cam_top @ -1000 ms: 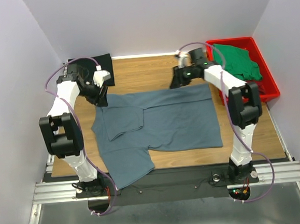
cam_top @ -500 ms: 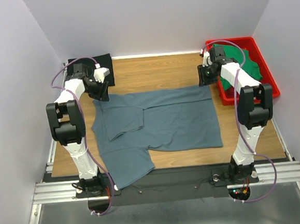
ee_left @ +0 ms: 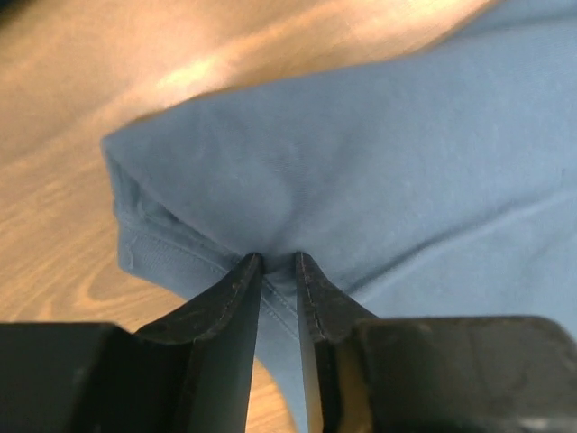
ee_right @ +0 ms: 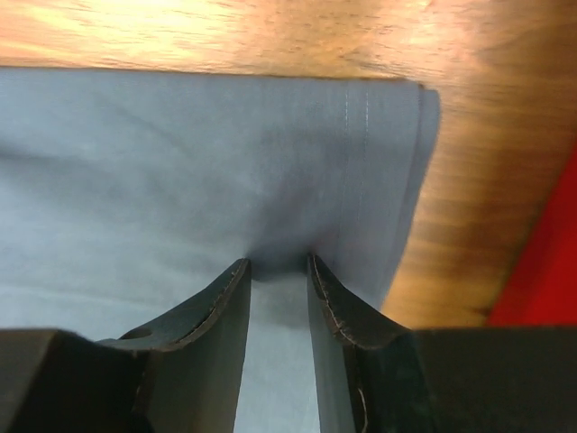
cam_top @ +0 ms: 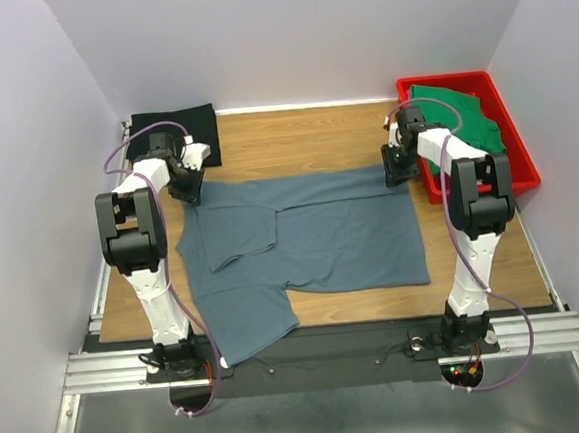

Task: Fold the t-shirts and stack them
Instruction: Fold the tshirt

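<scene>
A slate blue-grey t-shirt (cam_top: 321, 236) lies spread flat on the wooden table, one sleeve folded in over the chest. My left gripper (cam_top: 189, 191) is down at its far left corner. In the left wrist view the jaws (ee_left: 278, 260) stand narrow, with a pucker of the blue cloth (ee_left: 361, 135) pinched between the tips. My right gripper (cam_top: 395, 173) is at the far right corner. Its fingertips (ee_right: 278, 263) press into the hem cloth (ee_right: 180, 162) and a small fold is gathered between them. A black t-shirt (cam_top: 174, 126) lies at the back left. A green t-shirt (cam_top: 457, 115) lies in the tray.
The red plastic tray (cam_top: 519, 163) stands at the back right, close beside my right gripper; its edge (ee_right: 544, 271) shows in the right wrist view. Bare wood table (cam_top: 294, 141) runs behind the spread shirt. White walls close in on three sides.
My right arm has swung outward, and both arms have dropped onto the shirt's far corners. Both sets of jaws have narrowed onto the cloth.
</scene>
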Tool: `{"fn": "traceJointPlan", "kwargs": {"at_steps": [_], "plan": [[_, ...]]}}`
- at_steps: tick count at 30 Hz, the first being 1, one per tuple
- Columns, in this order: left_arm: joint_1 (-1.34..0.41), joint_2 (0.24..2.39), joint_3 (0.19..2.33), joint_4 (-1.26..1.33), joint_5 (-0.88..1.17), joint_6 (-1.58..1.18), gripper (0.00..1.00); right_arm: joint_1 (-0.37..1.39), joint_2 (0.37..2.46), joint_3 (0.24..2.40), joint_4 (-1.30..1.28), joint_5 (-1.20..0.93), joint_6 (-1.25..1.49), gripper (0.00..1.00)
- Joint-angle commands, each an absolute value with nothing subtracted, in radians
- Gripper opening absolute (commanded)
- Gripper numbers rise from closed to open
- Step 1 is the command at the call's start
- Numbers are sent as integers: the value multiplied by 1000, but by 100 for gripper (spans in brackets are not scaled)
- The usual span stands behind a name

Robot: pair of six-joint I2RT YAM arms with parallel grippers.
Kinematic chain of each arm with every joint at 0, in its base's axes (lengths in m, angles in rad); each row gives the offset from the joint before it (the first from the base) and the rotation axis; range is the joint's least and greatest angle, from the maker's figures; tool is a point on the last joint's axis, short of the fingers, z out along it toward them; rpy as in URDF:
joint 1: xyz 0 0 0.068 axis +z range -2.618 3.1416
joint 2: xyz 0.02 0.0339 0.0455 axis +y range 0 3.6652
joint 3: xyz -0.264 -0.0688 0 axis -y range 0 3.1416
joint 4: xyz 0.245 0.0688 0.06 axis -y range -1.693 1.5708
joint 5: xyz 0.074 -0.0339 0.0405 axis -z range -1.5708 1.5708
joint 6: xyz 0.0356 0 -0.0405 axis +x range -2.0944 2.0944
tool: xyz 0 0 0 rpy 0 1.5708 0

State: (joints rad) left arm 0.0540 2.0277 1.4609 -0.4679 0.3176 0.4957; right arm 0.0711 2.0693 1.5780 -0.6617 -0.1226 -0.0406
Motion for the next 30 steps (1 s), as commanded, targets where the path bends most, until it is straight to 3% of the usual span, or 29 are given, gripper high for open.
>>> {"fn": "traceJointPlan", "kwargs": {"at_steps": [1,13,15,19,20,23,28,30], "plan": [[78,2051,1486,-472,242,492,31,64,2115,1635,-661,-97,-37,37],[80,2198,1715,-520,258,453,29,64,2262,1848,-666,-103,-41,36],[80,2200,1774,-550,305,465,29,64,2266,1891,-673,-155,-57,40],[80,2114,1828,-641,400,529,40,66,2163,1901,-696,-268,-113,52],[81,2058,1835,-670,460,581,47,66,2092,1888,-716,-325,-142,58],[83,1955,1824,-791,546,716,55,66,1973,1833,-761,-431,-204,69],[87,1705,1640,-1011,604,946,59,81,1715,1666,-923,-489,-400,71],[95,1605,1560,-1060,609,1050,59,90,1646,1558,-997,-482,-487,66]]}}
